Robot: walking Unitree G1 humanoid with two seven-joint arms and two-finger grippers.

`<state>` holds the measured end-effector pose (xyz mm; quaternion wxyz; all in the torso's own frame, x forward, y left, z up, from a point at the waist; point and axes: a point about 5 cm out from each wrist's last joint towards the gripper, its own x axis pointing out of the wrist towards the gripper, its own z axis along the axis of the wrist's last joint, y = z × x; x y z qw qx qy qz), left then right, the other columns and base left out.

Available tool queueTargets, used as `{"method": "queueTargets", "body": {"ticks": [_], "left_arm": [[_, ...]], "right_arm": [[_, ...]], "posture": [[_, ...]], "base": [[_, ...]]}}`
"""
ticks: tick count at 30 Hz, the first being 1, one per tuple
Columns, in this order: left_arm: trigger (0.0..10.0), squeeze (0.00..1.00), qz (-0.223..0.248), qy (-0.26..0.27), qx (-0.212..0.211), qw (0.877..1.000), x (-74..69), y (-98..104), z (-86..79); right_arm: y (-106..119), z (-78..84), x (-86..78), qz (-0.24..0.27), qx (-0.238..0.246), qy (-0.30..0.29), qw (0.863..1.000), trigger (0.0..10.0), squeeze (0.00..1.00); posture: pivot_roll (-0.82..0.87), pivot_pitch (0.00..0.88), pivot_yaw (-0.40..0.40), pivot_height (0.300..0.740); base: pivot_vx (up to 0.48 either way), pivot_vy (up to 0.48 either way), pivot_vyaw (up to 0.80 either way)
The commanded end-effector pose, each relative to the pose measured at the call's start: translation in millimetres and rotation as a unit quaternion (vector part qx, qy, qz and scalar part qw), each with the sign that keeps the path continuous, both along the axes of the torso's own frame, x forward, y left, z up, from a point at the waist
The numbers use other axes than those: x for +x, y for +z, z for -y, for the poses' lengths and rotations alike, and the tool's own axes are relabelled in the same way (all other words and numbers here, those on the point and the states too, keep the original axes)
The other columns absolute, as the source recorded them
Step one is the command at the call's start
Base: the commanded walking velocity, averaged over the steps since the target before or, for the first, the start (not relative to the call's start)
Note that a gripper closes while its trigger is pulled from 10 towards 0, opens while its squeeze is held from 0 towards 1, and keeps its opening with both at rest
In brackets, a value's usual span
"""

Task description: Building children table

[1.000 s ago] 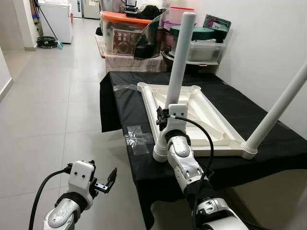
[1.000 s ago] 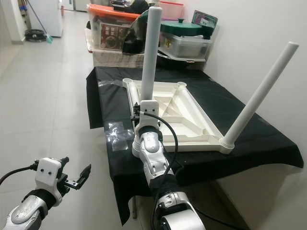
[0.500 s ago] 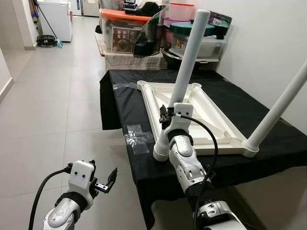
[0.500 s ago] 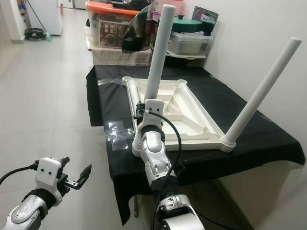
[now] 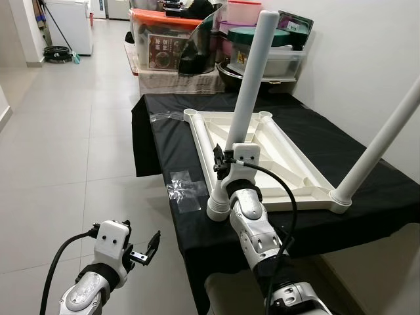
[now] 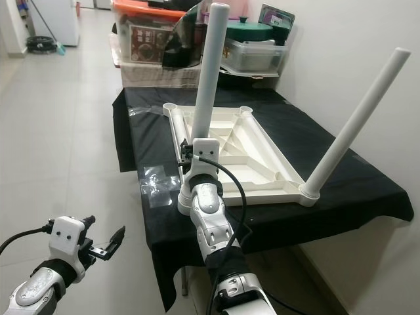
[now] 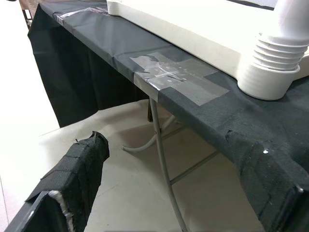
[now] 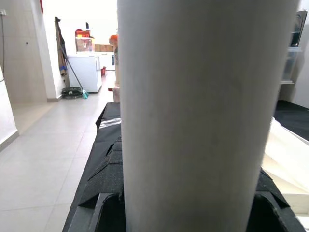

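Right wrist view – right gripper (image 8: pixel 193 212) fingers clamp table leg (image 8: pixel 203 111), tips hidden; left gripper (image 5: pixel 146 248) fingers apart.

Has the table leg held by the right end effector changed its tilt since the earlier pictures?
Yes. The leg leaned toward the wall half a second ago; now it stands straighter against the tabletop.

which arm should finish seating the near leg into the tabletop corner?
Right. The right gripper is clamped on the near leg, which stands in its corner socket of the upturned tabletop. The left gripper hangs open, low, off the black-covered table's edge.
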<state>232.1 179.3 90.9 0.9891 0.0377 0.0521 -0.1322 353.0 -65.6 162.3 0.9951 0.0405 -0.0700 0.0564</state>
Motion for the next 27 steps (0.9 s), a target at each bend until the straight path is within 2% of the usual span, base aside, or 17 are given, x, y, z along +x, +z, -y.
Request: {"method": "queueTargets", "body": {"ticks": [1,17,18,19,20,22,23,27], "left_arm": [[10.0,0.00,-0.004,-0.001,0.004,1.000,0.9,-2.0,-1.8],[10.0,0.00,-0.005,-0.002,0.009,1.000,0.9,-2.7,-3.7],[10.0,0.00,-0.006,-0.002,0.009,1.000,0.9,-2.9,-3.6],[10.0,0.00,-0.006,-0.002,0.009,1.000,0.9,-2.9,-3.6],[10.0,0.00,-0.006,-0.002,0.010,1.000,0.9,-3.1,-3.6],[10.0,0.00,-0.006,-0.002,0.010,1.000,1.0,-3.2,-3.5],[10.0,0.00,0.013,0.009,0.008,1.000,2.7,0.9,-5.0],[10.0,0.00,0.010,0.008,0.005,1.000,5.3,2.6,-5.6]], "right_arm": [[-41.3,3.7,-9.2,-0.088,-0.002,-0.011,0.996,0.0,0.00],[-40.7,1.4,-13.0,-0.078,-0.006,0.009,0.997,0.0,0.00],[-40.7,1.2,-12.9,-0.078,-0.008,0.010,0.997,0.8,0.00],[-40.7,1.2,-12.9,-0.078,-0.008,0.010,0.997,0.8,0.00],[-40.6,1.0,-12.9,-0.078,-0.009,0.011,0.997,2.4,0.00],[-40.4,0.7,-12.9,-0.077,-0.010,0.012,0.997,2.0,0.00],[-41.0,0.8,-13.2,-0.076,-0.010,0.013,0.997,0.0,0.00],[-41.6,1.4,-13.7,-0.077,-0.010,0.012,0.997,0.0,0.00]], "posture": [[0.10,0.000,-0.106,0.740],[0.10,0.000,-0.100,0.740],[0.10,0.000,-0.099,0.740],[0.10,0.000,-0.099,0.740],[0.10,0.000,-0.098,0.740],[0.10,0.000,-0.098,0.740],[0.10,0.000,-0.099,0.740],[0.10,0.000,-0.101,0.740]], "base": [[0.000,0.000,0.00],[0.000,0.000,0.00],[0.000,0.000,0.00],[0.000,0.000,0.00],[0.000,0.000,0.00],[0.000,0.000,0.00],[0.000,0.000,0.00],[0.000,0.000,0.00]]}}
